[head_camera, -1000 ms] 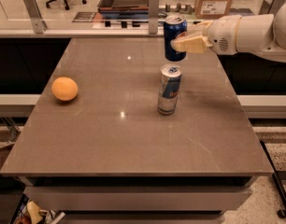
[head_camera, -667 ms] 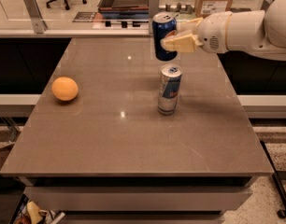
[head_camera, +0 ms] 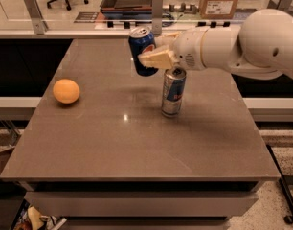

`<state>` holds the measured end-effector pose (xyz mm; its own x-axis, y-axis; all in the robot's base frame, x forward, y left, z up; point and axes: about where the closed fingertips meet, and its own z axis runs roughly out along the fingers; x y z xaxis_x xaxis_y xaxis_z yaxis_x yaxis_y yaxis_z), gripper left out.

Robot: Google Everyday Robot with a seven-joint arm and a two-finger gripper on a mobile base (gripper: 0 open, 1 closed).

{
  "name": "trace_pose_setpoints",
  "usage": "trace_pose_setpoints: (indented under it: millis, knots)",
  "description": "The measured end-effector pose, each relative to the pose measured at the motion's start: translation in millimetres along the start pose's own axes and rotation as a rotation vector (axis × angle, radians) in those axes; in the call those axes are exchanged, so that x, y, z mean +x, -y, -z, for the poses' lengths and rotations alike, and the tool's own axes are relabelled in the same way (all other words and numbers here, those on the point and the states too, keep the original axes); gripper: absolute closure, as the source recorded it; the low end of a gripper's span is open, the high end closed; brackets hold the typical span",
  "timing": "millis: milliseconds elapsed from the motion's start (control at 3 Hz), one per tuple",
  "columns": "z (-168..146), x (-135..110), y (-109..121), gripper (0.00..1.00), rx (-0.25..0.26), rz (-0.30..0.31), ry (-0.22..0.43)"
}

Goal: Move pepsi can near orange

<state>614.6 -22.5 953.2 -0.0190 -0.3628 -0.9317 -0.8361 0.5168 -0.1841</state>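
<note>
The pepsi can [head_camera: 141,47], dark blue with a round logo and silver top, is held tilted in the air above the table's far middle. My gripper [head_camera: 153,56] is shut on it, its cream fingers [head_camera: 158,59] across the can's right side, the white arm reaching in from the right. The orange [head_camera: 66,91] sits on the table at the left, well apart from the can.
A taller slim silver-and-blue can [head_camera: 174,92] stands upright on the brown table [head_camera: 137,143], just below and right of the held can. Behind the table are a glass rail, a cardboard box [head_camera: 220,0] and a tray.
The gripper has carried the pepsi can to the left, past the slim can, with the can tilting a little. The orange and slim can have not moved.
</note>
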Motion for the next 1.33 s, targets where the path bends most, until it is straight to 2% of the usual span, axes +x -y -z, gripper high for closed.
trace_pose_setpoints:
  millis: [333,1000,1333]
  knots:
    - [-21,4,-32,1.00,-0.004,0.003,-0.005]
    - [-22,-3,-37,1.00,-0.003,0.008,-0.007]
    - [-25,-11,-47,1.00,0.024,0.053,-0.012]
